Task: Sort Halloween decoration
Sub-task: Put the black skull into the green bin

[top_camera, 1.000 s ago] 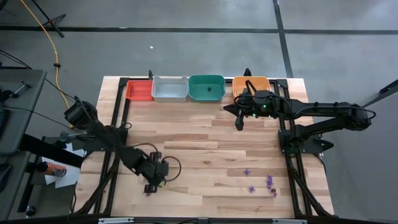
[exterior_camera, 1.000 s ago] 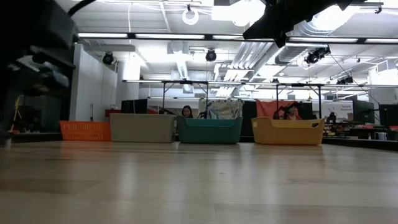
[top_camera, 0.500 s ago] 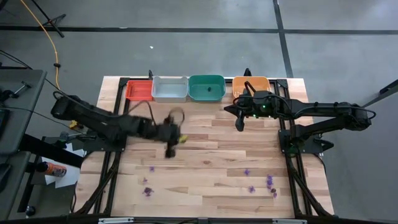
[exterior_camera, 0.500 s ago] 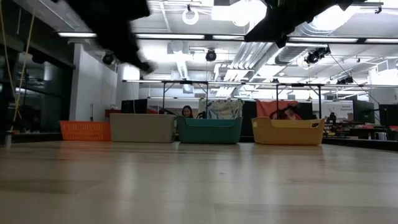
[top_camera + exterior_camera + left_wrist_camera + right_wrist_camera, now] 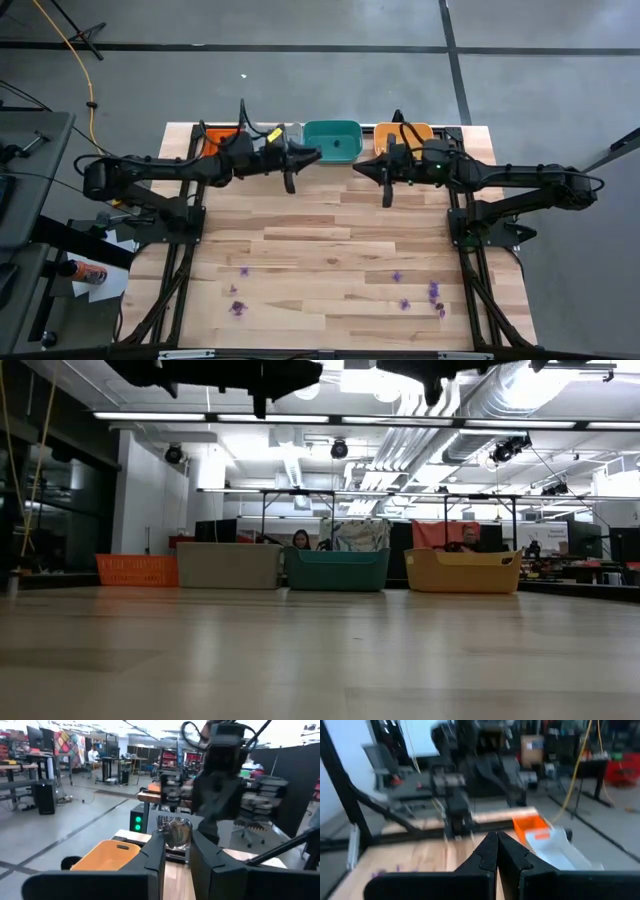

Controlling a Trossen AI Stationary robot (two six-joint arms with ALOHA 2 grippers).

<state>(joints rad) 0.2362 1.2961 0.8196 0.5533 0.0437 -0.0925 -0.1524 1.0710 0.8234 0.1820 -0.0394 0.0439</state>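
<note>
— Where are your grippers right now?

— My left gripper (image 5: 312, 156) hangs in the air at the far edge of the table (image 5: 330, 240), over the grey tray (image 5: 283, 135) and just beside the green tray (image 5: 333, 140). Its fingers (image 5: 155, 857) stand slightly apart; whether a trinket sits between them, I cannot tell. My right gripper (image 5: 362, 166) hovers in front of the orange tray (image 5: 415, 133), clenched with nothing in it, the tips pressed together.

— And the Halloween decoration?

— The purple trinkets lie on the near half of the wood: one cluster (image 5: 237, 293) toward my left, another cluster (image 5: 425, 295) toward my right, well apart from both grippers. The red tray (image 5: 208, 140) is mostly hidden under my left arm.
</note>
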